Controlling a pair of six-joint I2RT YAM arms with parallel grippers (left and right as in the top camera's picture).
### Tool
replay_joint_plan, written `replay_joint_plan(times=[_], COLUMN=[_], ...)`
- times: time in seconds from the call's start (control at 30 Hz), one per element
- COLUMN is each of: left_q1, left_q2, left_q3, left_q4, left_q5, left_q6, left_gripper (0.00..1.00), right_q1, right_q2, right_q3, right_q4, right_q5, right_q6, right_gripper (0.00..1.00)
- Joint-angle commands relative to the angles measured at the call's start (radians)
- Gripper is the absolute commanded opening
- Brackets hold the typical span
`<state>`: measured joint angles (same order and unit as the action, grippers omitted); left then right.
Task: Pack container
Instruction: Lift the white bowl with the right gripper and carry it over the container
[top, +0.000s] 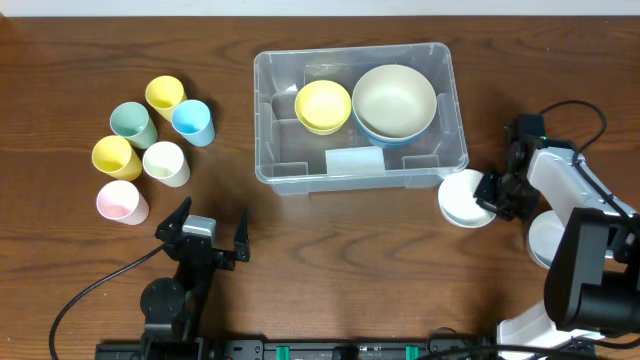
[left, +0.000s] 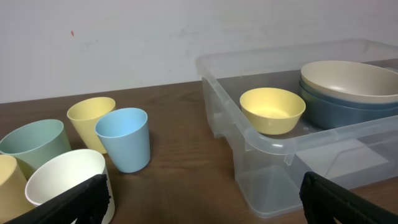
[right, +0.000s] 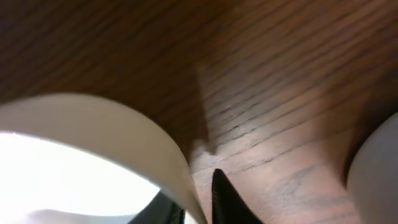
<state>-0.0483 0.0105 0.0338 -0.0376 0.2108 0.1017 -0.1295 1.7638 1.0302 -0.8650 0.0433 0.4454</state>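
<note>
Far centre of the brown wooden table (top: 350, 260): large clear colourless plastic rectangular container (top: 262, 120), rounded corners, upright and open. Holds a small yellow bowl (top: 323, 106) at its left and, just beside that on the right, a wider cream bowl (top: 394, 98) nested in a blue bowl (top: 385, 140). Bears a white label (top: 354, 161) on its floor, by the near wall; no writing legible on it, no brand readable anywhere.

Left of the container, well apart, a cluster of upright plastic cups: yellow cup (top: 165, 95), blue cup (top: 192, 122), sage green cup (top: 132, 123), second yellow cup (top: 116, 157), white cup (top: 166, 163), pink cup (top: 121, 203).

Near edge, left side: left end effector (top: 213, 222), fingers spread wide, gripping nothing, facing cups and container.

Just beside the container's near right corner: white bowl (top: 458, 198), resting on the table. Pinched at its right rim by the right end effector (top: 488, 196), one dark finger (right: 227, 199) outside the wall, the other inside. Near it, partly under the right arm, a second white round dish (top: 545, 240).
</note>
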Motion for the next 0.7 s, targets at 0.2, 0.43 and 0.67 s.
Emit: replay_joint_plan(times=[0.2,0.43,0.67], left_q1=[0.004,0.004,0.004], left_q2=[-0.005,-0.005,-0.005], left_q3=[-0.029,-0.029,-0.029], left_q4=[-0.013,-0.013,-0.013], left_q5=[0.014,0.014,0.014], left_q6=[-0.005,-0.005,-0.005], left_gripper=[0.98,0.98,0.98], right_q1=[-0.138,-0.235,-0.215], right_q2=[-0.011,-0.012,-0.016], right_q3=[0.008,0.139,0.433], right_q4=[0.033,0.027,-0.071], right_q5=[0.012,-0.064,-0.187], right_q6=[0.064,0.06,-0.053], right_gripper=[0.02,0.01,0.01])
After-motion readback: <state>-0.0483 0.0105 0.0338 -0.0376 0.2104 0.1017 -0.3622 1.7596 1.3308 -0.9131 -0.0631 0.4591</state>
